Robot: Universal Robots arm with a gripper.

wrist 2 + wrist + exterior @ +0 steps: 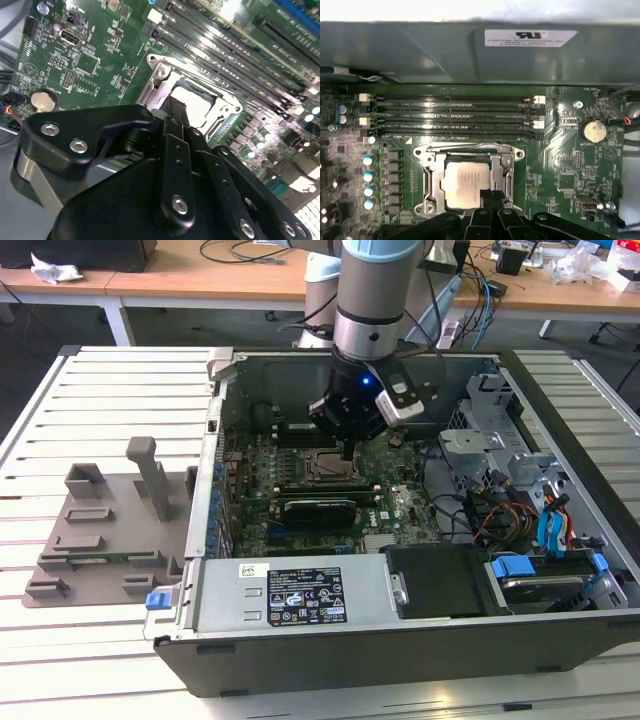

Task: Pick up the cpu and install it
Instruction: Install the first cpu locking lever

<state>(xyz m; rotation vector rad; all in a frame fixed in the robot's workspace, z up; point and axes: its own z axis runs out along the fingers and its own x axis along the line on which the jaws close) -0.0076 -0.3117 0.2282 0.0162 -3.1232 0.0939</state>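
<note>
The cpu (466, 185) is already lying flat in the socket (468, 181) in the middle of the motherboard (330, 480), and in the first wrist view the gripper (490, 197) hangs right over the chip's 5 o'clock corner. Its two black fingers are pinched together with no gap I can spot and nothing between them. I'd guess that chip is light, rigid and slick on its metal top, with a delicate underside, so the thin opposite edges are the only sane place to grab it, never top and bottom.
</note>
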